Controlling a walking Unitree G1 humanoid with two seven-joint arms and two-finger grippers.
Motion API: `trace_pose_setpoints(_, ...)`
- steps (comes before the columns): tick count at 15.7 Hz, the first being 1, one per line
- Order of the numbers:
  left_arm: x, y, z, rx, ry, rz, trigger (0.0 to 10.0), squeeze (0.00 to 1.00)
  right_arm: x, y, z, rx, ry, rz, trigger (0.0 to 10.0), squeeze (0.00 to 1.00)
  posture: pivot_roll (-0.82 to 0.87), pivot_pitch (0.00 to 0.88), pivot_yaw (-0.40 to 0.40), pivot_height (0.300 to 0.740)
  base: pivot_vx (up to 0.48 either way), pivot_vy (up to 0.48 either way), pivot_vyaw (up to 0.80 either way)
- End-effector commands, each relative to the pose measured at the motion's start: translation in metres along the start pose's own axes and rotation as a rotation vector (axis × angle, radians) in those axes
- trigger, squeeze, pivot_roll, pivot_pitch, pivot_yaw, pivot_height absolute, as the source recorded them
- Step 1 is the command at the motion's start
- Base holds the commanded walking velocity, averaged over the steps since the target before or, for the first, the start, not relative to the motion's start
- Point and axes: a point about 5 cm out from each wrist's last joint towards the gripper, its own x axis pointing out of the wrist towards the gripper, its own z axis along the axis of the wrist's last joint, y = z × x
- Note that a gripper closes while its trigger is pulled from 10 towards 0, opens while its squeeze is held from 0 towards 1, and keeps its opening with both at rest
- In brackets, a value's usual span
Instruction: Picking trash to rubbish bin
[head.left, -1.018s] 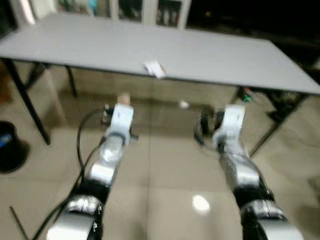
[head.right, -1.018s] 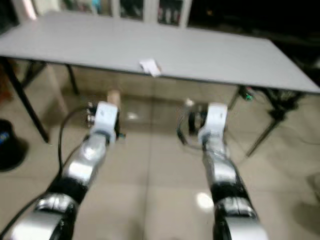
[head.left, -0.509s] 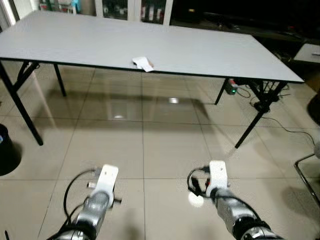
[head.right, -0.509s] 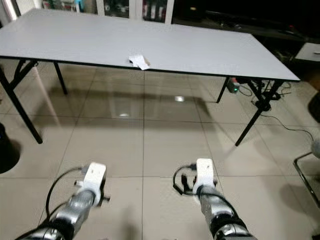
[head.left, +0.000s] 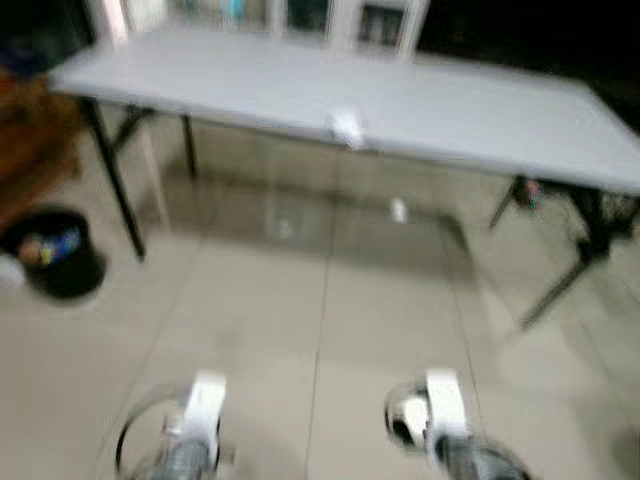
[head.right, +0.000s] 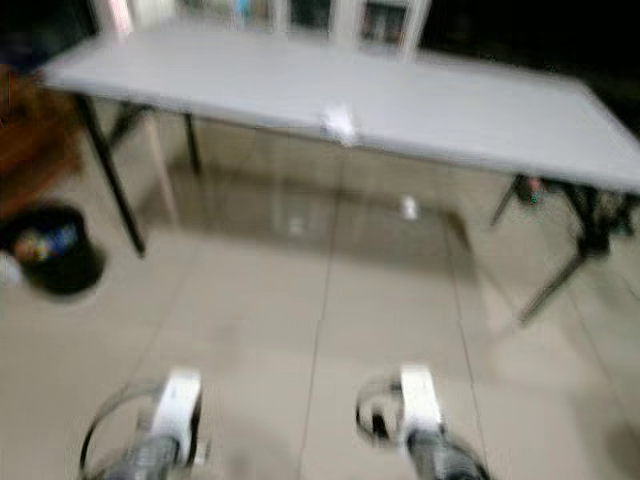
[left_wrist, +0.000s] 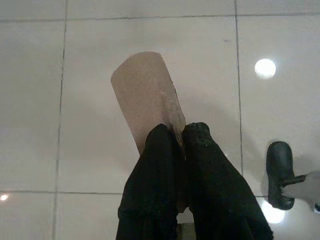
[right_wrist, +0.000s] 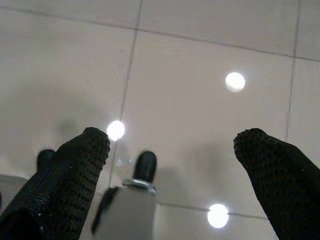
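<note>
- Left pincer (left_wrist: 179, 137): fingers clamped together on a flat brown cardboard strip (left_wrist: 145, 97), gripped at one end, the rest jutting out over the tiled floor (left_wrist: 30, 100). Strip is off the floor, carried.
- Right pincer (right_wrist: 172, 145): fingers spread wide, nothing between them; floor tiles and lamp glare below.
- Head views are blurred. Both arms hang low at the frame's bottom edge; left wrist (head.left: 203, 400), right wrist (head.left: 443, 395).
- Black rubbish bin (head.left: 57, 250) stands on the floor at the robot's left, beside the left leg of the long grey table (head.left: 480, 110); coloured litter seems to lie inside.
- A small pale scrap (head.left: 346, 127) lies on the table near its front edge; a second pale spot (head.left: 399, 209) on the floor beneath may be litter or a reflection, cannot tell.
- Judgement: step in hand is carrying the strip to the bin, which is well apart from the left pincer.
- To do it well: keep the clamp firm, since the hold is only at the strip's end; turn left, bring the pincer over the bin mouth, lower the free end inside the rim, then release.
</note>
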Motion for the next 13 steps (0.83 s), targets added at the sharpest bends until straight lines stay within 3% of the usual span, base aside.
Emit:
trace_pose_setpoints(1,0.0006,-0.0038,0.0036,-0.007,-0.012,-0.015,10.0,0.00,-0.0009,-0.0049,-0.0010,0.005,0.002,-0.013,10.0,0.00,-0.02,0.012,-0.131,0.740,0.000,0.000,0.00)
trace_pose_setpoints(7,0.0004,-0.0002,0.0026,-0.022,-0.007,0.007,10.0,0.00,-0.0001,-0.0014,0.0010,0.002,-0.003,0.002,10.0,0.00,-0.02,0.028,-0.134,0.740,0.000,0.000,0.00)
trace_pose_setpoints(9,0.0000,0.0000,-0.0009,-0.021,0.006,0.020,10.0,0.00,0.0000,-0.0004,0.0020,-0.037,-0.009,0.010,10.0,0.00,-0.02,0.033,-0.137,0.740,0.000,0.000,0.00)
trace_pose_setpoints(13,-0.0003,0.0000,-0.0035,-0.036,0.021,0.033,10.0,0.00,-0.0002,-0.0012,0.0019,-0.055,-0.007,0.010,10.0,0.00,-0.02,0.040,-0.145,0.740,0.000,0.000,0.80)
